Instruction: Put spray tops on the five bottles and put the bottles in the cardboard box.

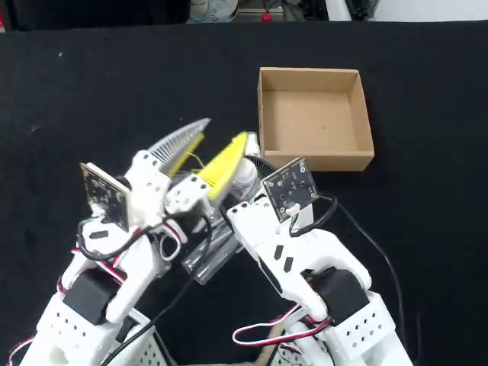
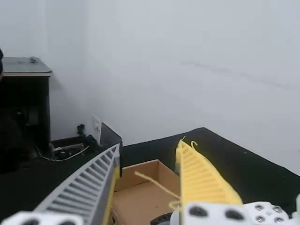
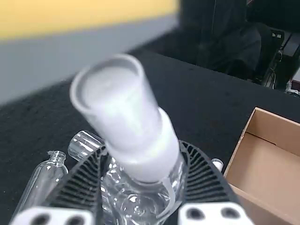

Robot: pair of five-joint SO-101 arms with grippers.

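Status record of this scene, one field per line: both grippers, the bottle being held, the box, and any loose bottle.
left gripper: jaws open, empty
right gripper: jaws shut on the held bottle
held bottle: clear, with a spray top on it
cardboard box: empty
loose bottle: lying on its side, no top

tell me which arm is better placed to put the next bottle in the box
Right. The right gripper is shut on a bottle with its top on, and the cardboard box lies on that arm's side. The left gripper is open and empty.
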